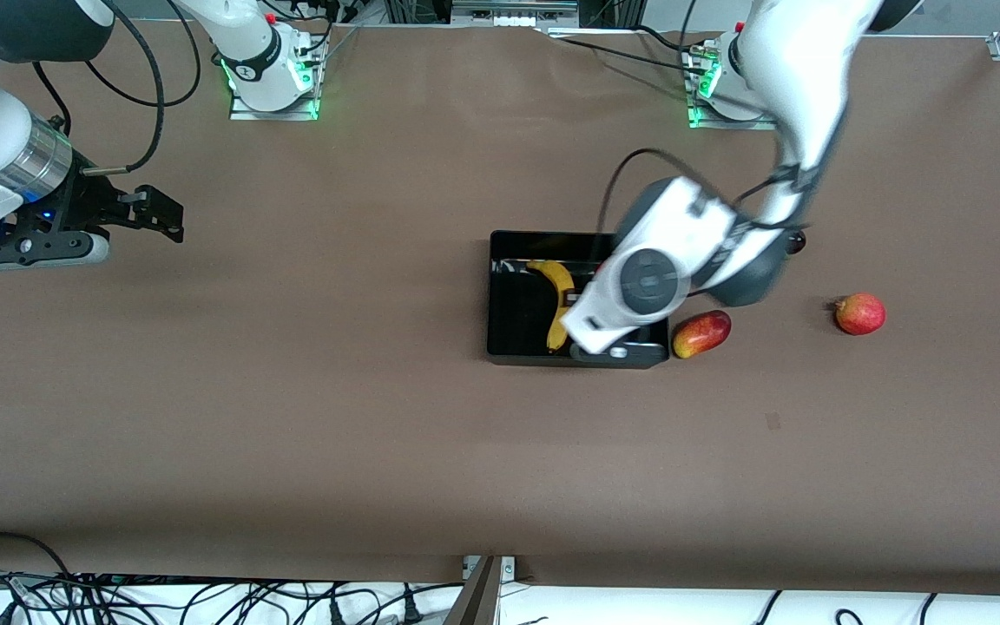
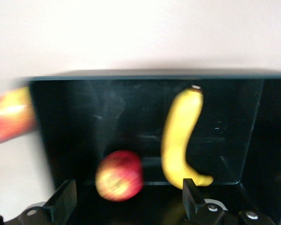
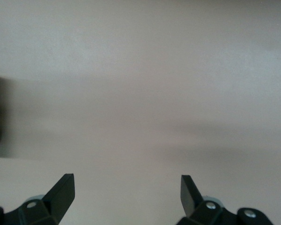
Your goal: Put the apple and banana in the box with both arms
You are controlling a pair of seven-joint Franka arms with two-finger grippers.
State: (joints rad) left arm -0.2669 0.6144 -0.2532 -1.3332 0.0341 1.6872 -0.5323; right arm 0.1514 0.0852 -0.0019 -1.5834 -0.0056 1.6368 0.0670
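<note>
Step in hand, as judged: the drop of the apple (image 2: 119, 175) into the box (image 1: 500, 295). Both fruits now appear to lie within it, so the placing looks all but done.

Left gripper (image 2: 126, 206) hangs over the box at the end toward the left arm's base. Its fingers (image 2: 62, 200) stand spread wide with nothing between them. In the left wrist view the apple sits loose just clear of the fingertips, blurred, possibly not settled; whether it rests on the box floor cannot be told. The front view hides it under the arm's wrist.

Right gripper (image 1: 131, 217) waits over bare table (image 1: 292, 434) at roughly 9 o'clock from the box, well apart from it. Its fingers are spread and hold nothing.

Banana (image 1: 557, 299) lies inside the box, running from about 12 to 6 o'clock in the front view, its middle bowed toward the left arm's end.

Outside the box: an oblong red-yellow fruit (image 1: 701, 333) just beside the box wall at about 4 o'clock, and a rounder red fruit (image 1: 860, 313) farther out at 3 o'clock. Neither belongs to the task.

Next move, as judged: the left arm lifts straight up, clear of the box walls, without nudging either fruit.

Apple: small, round, red with a pale yellowish patch. Banana: long, curved, clean yellow, dark at the stem tip.
</note>
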